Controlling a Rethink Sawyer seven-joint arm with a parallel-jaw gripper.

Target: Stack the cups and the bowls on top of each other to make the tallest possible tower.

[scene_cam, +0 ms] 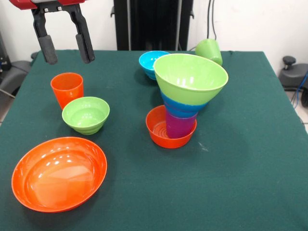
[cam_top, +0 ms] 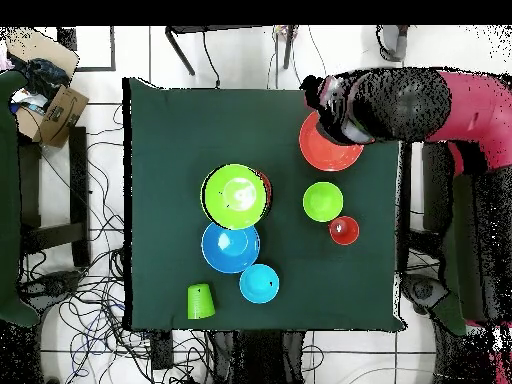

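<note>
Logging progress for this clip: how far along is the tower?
Done: the tower has four layers, an orange bowl holding a purple cup, a blue bowl, then a large green bowl. In hand: nothing; the hand hangs open and empty above the large orange bowl. Left: the orange cup, the small green bowl, the large orange bowl, a light blue bowl and the tipped green cup.

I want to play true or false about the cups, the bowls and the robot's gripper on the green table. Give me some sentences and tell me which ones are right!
1. The robot's black gripper is holding the orange plastic tumbler. False: it hangs open above the table, holding nothing.
2. A large lime green plastic bowl tops the tower. True.
3. The lime green plastic tumbler stands upright. False: it lies on its side.
4. The tower's base is a small orange plastic bowl. True.
5. The big orange plastic bowl holds a cup. False: it is empty.
</note>
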